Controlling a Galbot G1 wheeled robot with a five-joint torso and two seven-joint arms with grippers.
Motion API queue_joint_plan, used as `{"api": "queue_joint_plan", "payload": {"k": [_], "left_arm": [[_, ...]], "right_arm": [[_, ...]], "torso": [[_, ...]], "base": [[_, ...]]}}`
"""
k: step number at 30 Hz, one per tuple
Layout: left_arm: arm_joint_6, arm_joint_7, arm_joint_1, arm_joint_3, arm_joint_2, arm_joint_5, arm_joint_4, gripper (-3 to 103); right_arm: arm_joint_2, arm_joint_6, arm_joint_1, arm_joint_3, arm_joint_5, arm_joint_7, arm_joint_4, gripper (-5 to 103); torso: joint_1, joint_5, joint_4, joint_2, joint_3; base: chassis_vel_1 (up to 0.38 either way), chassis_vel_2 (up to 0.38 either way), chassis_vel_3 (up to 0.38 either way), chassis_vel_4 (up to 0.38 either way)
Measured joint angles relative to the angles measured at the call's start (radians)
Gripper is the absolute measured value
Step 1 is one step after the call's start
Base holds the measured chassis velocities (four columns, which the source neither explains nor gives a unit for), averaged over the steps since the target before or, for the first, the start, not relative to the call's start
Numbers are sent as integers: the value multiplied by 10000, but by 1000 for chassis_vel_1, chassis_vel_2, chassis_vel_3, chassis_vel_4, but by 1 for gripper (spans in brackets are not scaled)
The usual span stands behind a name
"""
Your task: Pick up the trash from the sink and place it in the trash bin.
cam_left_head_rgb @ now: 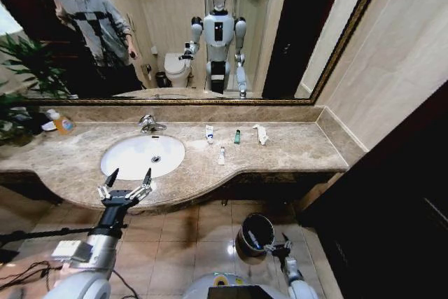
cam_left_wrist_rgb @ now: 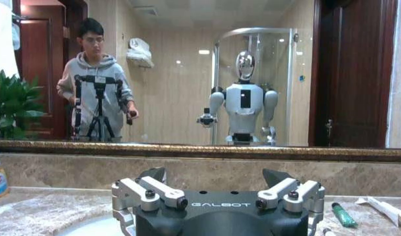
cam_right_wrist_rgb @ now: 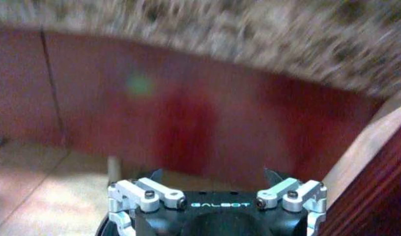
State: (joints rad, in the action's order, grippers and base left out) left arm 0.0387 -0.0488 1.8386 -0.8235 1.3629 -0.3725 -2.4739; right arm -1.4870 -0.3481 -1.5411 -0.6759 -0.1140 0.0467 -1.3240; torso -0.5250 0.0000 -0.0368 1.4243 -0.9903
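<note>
Nearest the robot, the bin (cam_left_head_rgb: 255,236) stands on the floor tiles below the counter's front edge, and something pale seems to lean inside it, so I'd guess at least one piece has gone in already, though I can't make out what it is. The right tool (cam_left_head_rgb: 281,248) hangs low just beside the bin's rim; its fingers look spread, with nothing between them.

A little farther on, the left tool (cam_left_head_rgb: 126,183) hovers over the counter's (cam_left_head_rgb: 294,150) front edge just before the sink (cam_left_head_rgb: 142,155), spread wide and holding nothing.

The basin itself looks bare apart from its drain. What's left of the trash lies on the marble to the right of it: a small white tube (cam_left_head_rgb: 221,156) nearest the counter's front edge, then, farther back, a white-and-blue tube (cam_left_head_rgb: 209,134), a green bottle (cam_left_head_rgb: 237,136) and a white wrapper (cam_left_head_rgb: 260,134) in a loose row. None is touched by either tool. So most of the job seems to remain: four pieces to lift and carry down to the bin.
</note>
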Motion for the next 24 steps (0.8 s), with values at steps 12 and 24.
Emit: {"api": "queue_joint_plan", "payload": {"k": [12, 24], "left_arm": [[0, 0, 0, 1, 0, 0, 0, 100], [0, 0, 0, 1, 0, 0, 1, 100]], "right_arm": [[12, 371, -2609, -96, 1604, -351, -5206, 100], [1003, 3128, -851, 204, 3237, -294, -8495, 100]], "torso": [[0, 0, 1, 0, -1], [0, 1, 1, 0, -1]], "base": [[0, 0, 0, 0], [0, 0, 0, 0]]}}
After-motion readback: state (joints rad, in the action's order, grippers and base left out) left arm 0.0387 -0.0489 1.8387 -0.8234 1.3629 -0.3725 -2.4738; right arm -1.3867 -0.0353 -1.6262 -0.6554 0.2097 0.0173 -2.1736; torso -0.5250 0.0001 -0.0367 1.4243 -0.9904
